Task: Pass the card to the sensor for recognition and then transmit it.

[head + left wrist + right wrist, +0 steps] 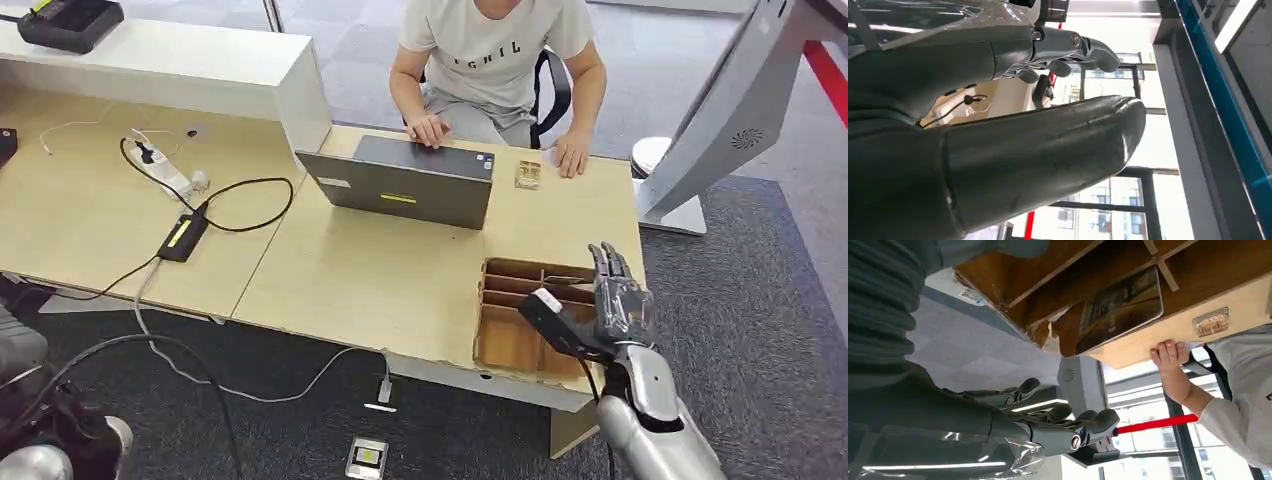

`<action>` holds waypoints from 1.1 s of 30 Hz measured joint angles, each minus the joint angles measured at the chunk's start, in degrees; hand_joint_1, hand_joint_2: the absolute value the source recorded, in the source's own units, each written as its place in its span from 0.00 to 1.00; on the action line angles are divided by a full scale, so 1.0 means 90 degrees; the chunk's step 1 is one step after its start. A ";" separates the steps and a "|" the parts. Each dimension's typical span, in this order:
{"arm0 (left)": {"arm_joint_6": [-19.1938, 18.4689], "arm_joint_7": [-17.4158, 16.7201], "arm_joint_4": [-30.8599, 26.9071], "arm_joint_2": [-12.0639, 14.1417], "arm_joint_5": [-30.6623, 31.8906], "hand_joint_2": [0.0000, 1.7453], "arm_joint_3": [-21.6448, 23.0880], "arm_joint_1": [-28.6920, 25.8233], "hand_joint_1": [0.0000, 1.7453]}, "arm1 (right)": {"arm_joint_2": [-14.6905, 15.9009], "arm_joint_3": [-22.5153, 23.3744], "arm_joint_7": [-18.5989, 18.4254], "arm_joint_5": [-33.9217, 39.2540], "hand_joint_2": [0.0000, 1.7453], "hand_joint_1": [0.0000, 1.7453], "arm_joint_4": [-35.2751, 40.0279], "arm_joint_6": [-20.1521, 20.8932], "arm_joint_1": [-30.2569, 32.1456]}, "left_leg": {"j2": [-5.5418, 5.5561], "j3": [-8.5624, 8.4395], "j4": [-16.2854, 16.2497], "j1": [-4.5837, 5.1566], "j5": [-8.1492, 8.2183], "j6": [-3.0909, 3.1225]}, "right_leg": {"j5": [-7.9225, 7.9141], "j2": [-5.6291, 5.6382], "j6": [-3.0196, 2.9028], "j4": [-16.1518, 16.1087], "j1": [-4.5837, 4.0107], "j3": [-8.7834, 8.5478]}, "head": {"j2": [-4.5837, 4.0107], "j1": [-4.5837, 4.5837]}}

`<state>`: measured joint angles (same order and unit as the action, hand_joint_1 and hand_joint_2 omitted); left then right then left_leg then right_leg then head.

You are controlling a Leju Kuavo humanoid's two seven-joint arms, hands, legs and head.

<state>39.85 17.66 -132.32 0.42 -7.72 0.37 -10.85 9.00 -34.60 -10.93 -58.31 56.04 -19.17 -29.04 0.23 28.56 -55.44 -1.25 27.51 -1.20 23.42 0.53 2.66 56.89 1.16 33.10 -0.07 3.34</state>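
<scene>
My right hand hovers over the near right part of a wooden divider box at the table's front right corner, fingers stretched out and apart, holding nothing. In the right wrist view the same hand is empty, and a glossy printed card lies in a compartment of the box, apart from the fingers. A small square device sits on the table beside the person's hand. My left hand hangs low with loosely extended fingers and nothing in them.
A person sits behind the table, one hand on an open laptop, the other on the tabletop. A power strip, an adapter and cables lie at left. A grey stand rises at right. A small flat item lies on the floor.
</scene>
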 joint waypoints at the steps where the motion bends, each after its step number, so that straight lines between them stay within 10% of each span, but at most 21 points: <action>1: -0.0002 0.0000 0.0002 0.0007 0.0000 0.00 0.0000 0.0000 0.00 | -0.0012 0.0000 0.0024 0.0005 1.00 0.10 0.0000 0.0010 0.0001 | 0.0000 0.0000 0.0000 0.0000 0.0000 0.0000 | 0.0000 0.0000 0.0000 0.0000 0.0000 0.0000 | 0.0000 0.0000; 33: -0.0002 -0.0228 0.0211 0.0134 0.0075 0.00 0.0112 0.0326 0.00 | -0.0095 0.0233 0.0119 0.0707 1.00 0.00 0.1200 0.0607 0.0113 | -0.0002 -0.0001 0.0000 0.0000 0.0000 0.0000 | 0.0000 0.0002 0.0000 0.0000 0.0000 0.0001 | 0.0000 0.0002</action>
<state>39.82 15.61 -130.42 1.62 -7.04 1.38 -7.92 8.15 -32.50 -9.86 -51.95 66.84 -13.70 -28.02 0.21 28.55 -55.44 -1.25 27.51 -1.21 23.41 0.55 2.65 56.89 1.16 33.11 -0.07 3.37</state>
